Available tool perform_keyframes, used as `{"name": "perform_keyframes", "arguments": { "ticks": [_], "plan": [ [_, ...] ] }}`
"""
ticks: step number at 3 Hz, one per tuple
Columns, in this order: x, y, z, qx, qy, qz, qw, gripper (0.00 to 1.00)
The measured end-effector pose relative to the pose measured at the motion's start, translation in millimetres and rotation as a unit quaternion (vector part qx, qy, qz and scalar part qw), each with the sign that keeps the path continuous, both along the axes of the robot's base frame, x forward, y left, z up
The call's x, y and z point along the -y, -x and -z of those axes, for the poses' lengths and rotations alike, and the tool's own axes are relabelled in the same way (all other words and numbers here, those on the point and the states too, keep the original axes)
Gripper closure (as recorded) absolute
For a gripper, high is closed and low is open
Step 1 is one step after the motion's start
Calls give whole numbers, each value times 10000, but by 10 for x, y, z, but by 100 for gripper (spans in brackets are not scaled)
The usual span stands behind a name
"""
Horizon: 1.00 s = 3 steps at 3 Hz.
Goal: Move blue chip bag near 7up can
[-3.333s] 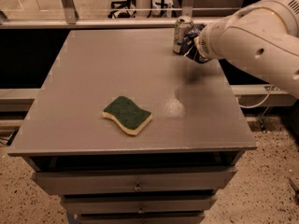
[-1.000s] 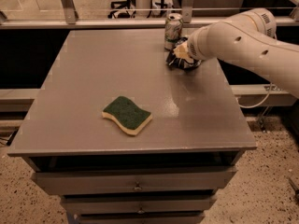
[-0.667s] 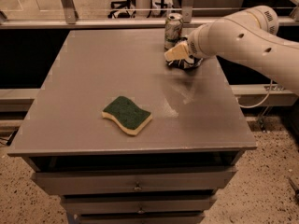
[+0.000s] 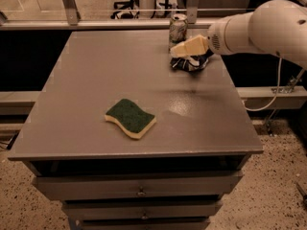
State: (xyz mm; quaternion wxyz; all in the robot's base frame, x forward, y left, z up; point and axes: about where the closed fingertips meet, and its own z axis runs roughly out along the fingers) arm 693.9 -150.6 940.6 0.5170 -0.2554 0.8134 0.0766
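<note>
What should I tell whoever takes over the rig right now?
Gripper: at the table's far right, just above the bag; open.
Bag: on the table, right in front of the can.
Done: bag looks near the can.
Left: probably just check the bag is free, then pull the arm away.
Sponge: near the front, well apart.
</note>
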Motion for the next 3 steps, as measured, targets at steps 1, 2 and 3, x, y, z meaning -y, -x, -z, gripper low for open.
{"name": "perform_keyframes", "arguments": {
  "ticks": [1,2,3],
  "plan": [
    [43,315,-69,-117,-609,-510,9968,0],
    [-31,781,-234,76,-997,-1020,9897,0],
    [167,952,-366,375,-862,-1011,9904,0]
  ]
}}
